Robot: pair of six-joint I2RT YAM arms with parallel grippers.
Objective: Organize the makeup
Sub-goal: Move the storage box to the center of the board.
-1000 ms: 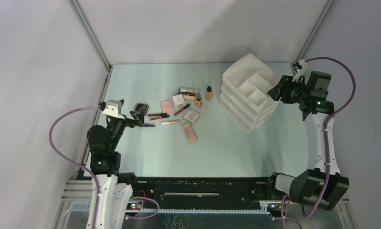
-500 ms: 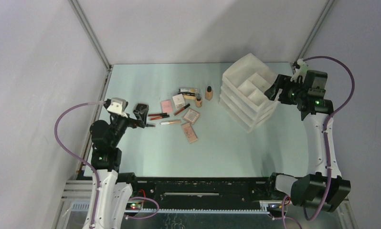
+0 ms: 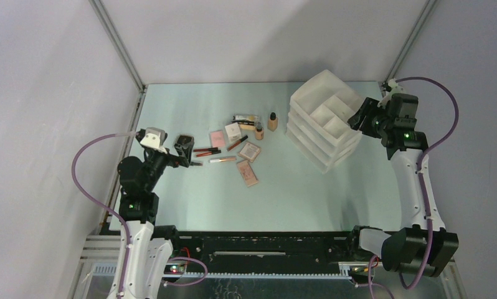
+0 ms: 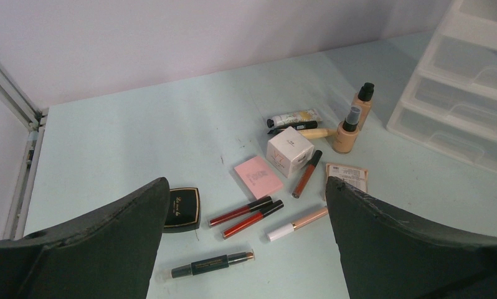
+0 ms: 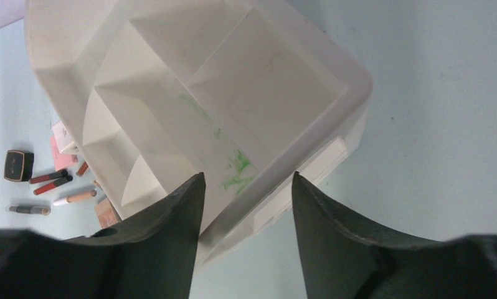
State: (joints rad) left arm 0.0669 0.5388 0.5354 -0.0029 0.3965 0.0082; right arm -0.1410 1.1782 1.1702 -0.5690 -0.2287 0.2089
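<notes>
Looking down from the top camera, I see the makeup (image 3: 236,146) lying as one loose cluster a little left of the table's (image 3: 283,199) middle. The white drawer organizer (image 3: 324,128) stands at the cluster's 3 o'clock. My left gripper (image 3: 184,148) hangs at the cluster's 9 o'clock. My right gripper (image 3: 360,118) hangs at the organizer's 3 o'clock edge.

On the left wrist camera, the jaws are spread wide and hold nothing.
- The black compact (image 4: 182,208) lies at 8 o'clock, partly hidden behind one finger.
- The pink palette (image 4: 258,176) and the white box (image 4: 289,151) sit near mid-frame, just beside each other.
- Two red tubes (image 4: 246,215) lie side by side below the palette.
- A white-capped tube (image 4: 296,224) lies at their 3 o'clock.
- A dark pencil (image 4: 212,264) lies at 6 o'clock.
- Two beige bottles (image 4: 347,131) stand upright at 2 o'clock, close to the organizer's drawers.

On the right wrist camera, that pincer is also parted and empty. The organizer's top-tray rim shows between the fingers, and I cannot tell whether they touch it. A green smear (image 5: 233,165) marks the tray. The makeup shows small on the table at 8 o'clock.
</notes>
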